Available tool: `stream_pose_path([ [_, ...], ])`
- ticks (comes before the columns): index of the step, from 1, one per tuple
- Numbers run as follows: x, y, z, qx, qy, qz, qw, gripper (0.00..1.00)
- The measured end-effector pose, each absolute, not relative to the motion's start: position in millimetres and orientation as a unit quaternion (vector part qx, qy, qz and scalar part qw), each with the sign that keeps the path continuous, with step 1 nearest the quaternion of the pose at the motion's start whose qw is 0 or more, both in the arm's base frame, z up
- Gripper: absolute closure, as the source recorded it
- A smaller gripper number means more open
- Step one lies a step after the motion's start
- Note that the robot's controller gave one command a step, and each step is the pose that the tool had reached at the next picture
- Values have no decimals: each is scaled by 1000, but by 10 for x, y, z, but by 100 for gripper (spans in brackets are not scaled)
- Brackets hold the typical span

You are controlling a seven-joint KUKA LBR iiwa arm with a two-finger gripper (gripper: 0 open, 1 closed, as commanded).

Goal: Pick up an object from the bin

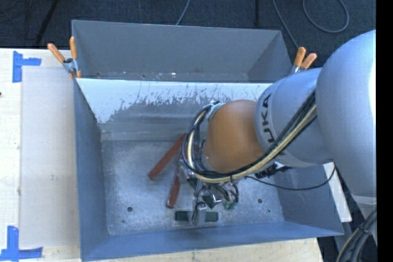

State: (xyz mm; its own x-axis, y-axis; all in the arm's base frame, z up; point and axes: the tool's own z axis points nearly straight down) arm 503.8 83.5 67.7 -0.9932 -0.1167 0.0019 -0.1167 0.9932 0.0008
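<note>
Closest to the viewer, the near wall of the grey metal bin (86, 150) slopes down to a flat, scuffed floor. The pincer (198, 213) stands low over that floor, close to the near wall and a little right of the middle. Whether it is spread or pressed together I cannot tell, as wiring and the wrist crowd it from above. At its tip sits a dark blocky shape (183, 216); whether this belongs to the robot or lies loose in the bin cannot be made out.

Just left of the pincer lies the shorter stick (174, 192), reddish-brown and slim, running from near to far with its near end beside the pincer's tip. This is the thing nearest the pincer, and it rests on the floor.

A little farther and to the left lies the longer stick (166, 159), the same reddish-brown, slanting from near-left to far-right. Its far end runs in beside the looped cables (195, 132) at the wrist.

Above the pincer sits the rounded orange cover (230, 135), ringed by those cables. Behind it the thick pale arm (307, 113) comes in from the right, over the bin's right wall.
</note>
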Motion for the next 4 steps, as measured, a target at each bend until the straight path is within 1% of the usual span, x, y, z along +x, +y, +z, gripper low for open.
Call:
stream_pose_path([
  [1,4982,303,707,38,-999,0,-1,0],
  [2,5048,-283,702,249,-969,0,0,0],
  [3,5054,-273,714,248,-969,0,-1,100],
  [4,5050,-267,702,248,-969,-1,-1,0],
])
